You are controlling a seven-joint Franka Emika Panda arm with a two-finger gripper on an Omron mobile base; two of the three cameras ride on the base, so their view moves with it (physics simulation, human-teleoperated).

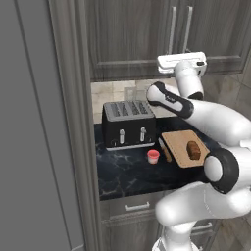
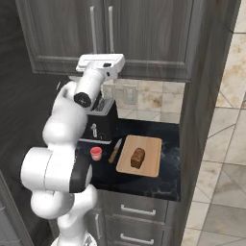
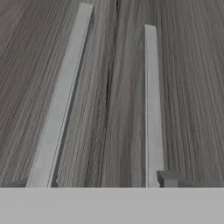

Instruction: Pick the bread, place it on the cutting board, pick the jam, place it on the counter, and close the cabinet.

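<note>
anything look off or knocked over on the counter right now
Nothing stands out. The bread lies on the cutting board, the jam stands upright on the counter beside a knife, nothing spilled. The cabinet doors look shut, with the gripper up at their handles.

bread (image 2: 138, 157): dark brown crusty chunk, lying near the middle of the board
cutting board (image 2: 151, 168): light tan wood, rounded corners, flat on the worktop, right of the jar
jam (image 2: 96, 153): small red-pink jar, upright on the worktop, left of the board, apart from it
worktop (image 2: 169, 139): black with pale veins, above grey drawers
cabinet (image 2: 144, 33): dark woodgrain, both doors shut, two slim vertical bar handles side by side
</note>
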